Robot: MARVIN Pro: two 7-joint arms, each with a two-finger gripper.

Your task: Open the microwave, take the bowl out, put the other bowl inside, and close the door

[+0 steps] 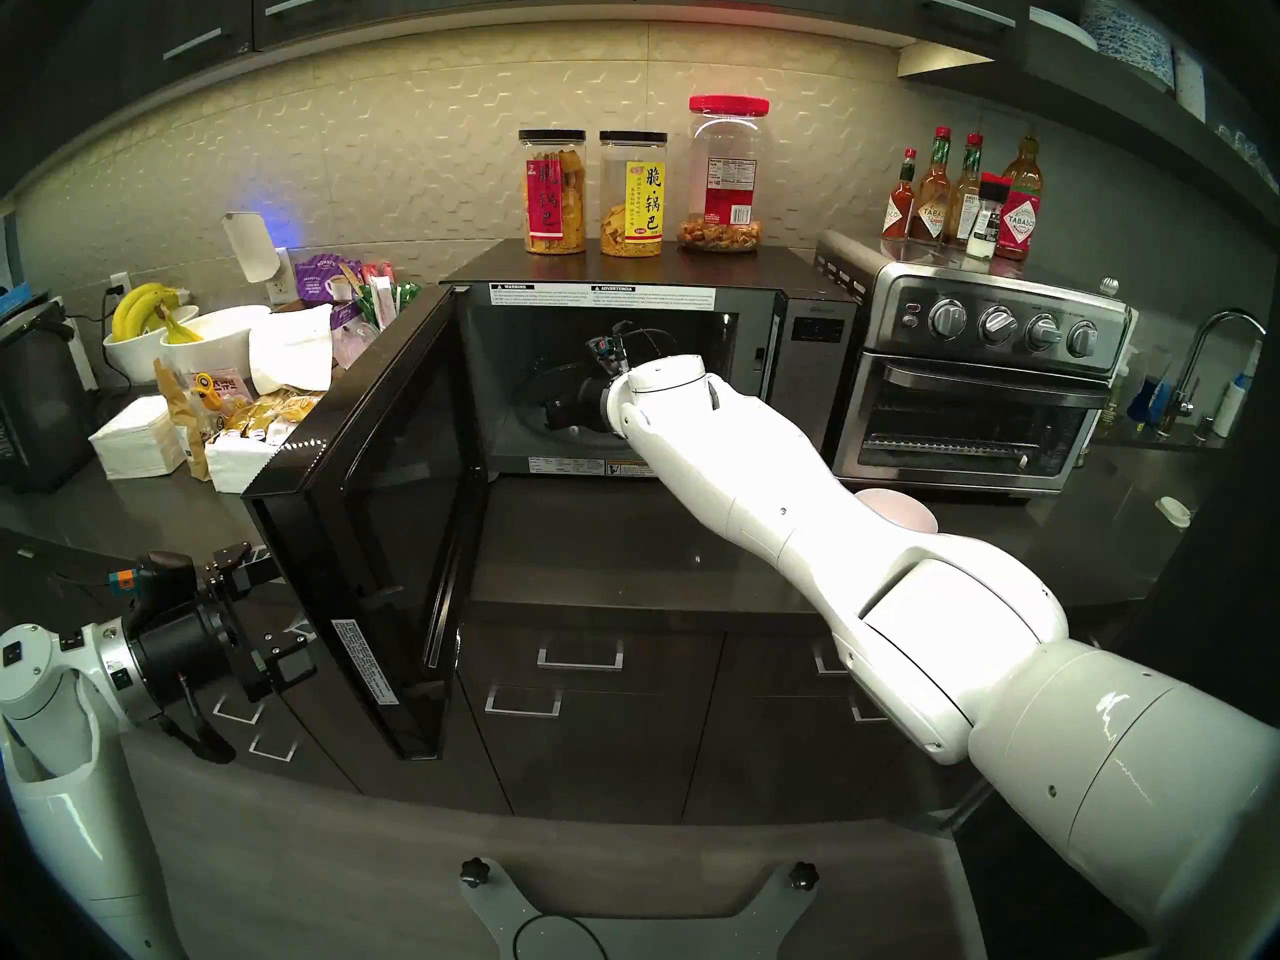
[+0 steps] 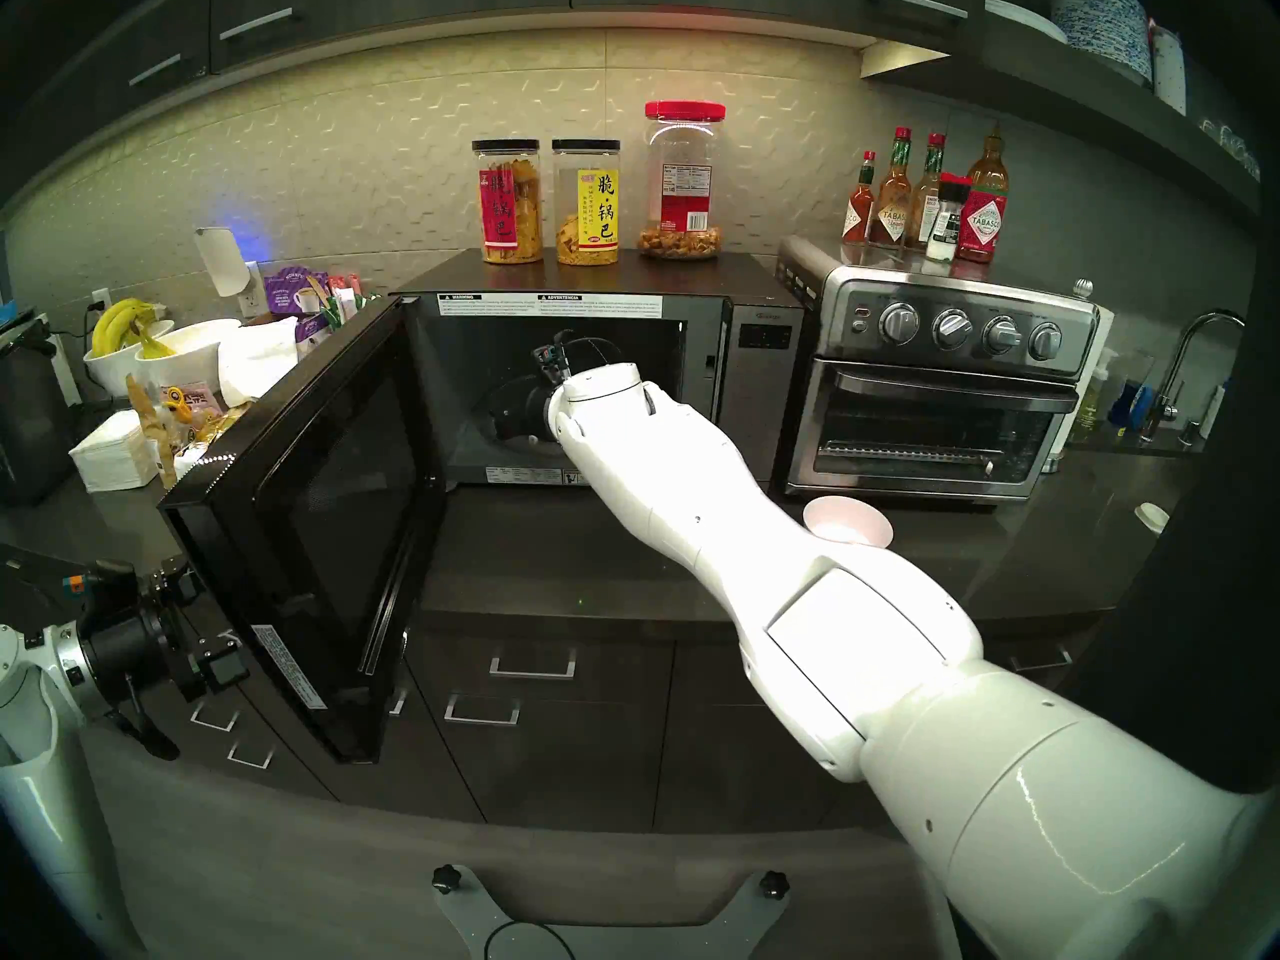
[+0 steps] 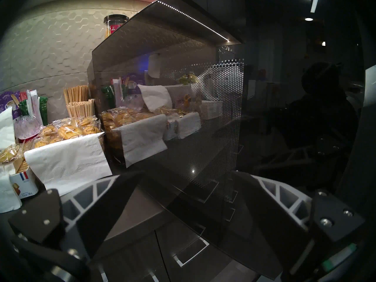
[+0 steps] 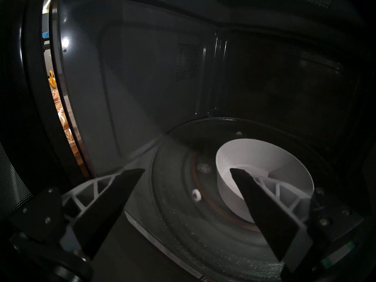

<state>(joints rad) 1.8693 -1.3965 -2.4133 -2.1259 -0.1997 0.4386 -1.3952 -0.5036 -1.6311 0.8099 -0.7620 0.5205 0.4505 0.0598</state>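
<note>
Nearest the robot, the left gripper (image 3: 183,204) hangs by the free edge of the open door (image 1: 388,522), its fingers spread with nothing between them; in its wrist view the glossy panel stands just ahead of the tips, though I cannot tell whether anything touches. The door is swung out wide over the counter (image 1: 589,557), so the first step looks done.

Further on, the right arm reaches across the counter into the microwave (image 1: 810,342). Behind its forearm, on the counter in front of the toaster oven (image 1: 983,383), sits the pink bowl (image 2: 848,519), partly hidden and waiting its turn.

Inside the cavity the right gripper (image 4: 187,171) has its jaws wide apart and empty. The white bowl (image 4: 264,169) stands upright on the glass turntable (image 4: 175,194), right of centre in the wrist view; the right finger overlaps the bowl's near rim in that view, while the left finger is well clear of the bowl, just outside the plate's left edge. So the step in hand is judged to be the grasp, not yet made.

The risks come from that offset. If the jaws close as they stand, only one finger would meet the bowl and could push it along the slick glass or tip it. The turntable may also rotate under a sideways shove. The cavity is tight, so lifting too high could knock the wrist on the roof. On the way out, the forearm sweeps near the pink bowl and could nudge it.
</note>
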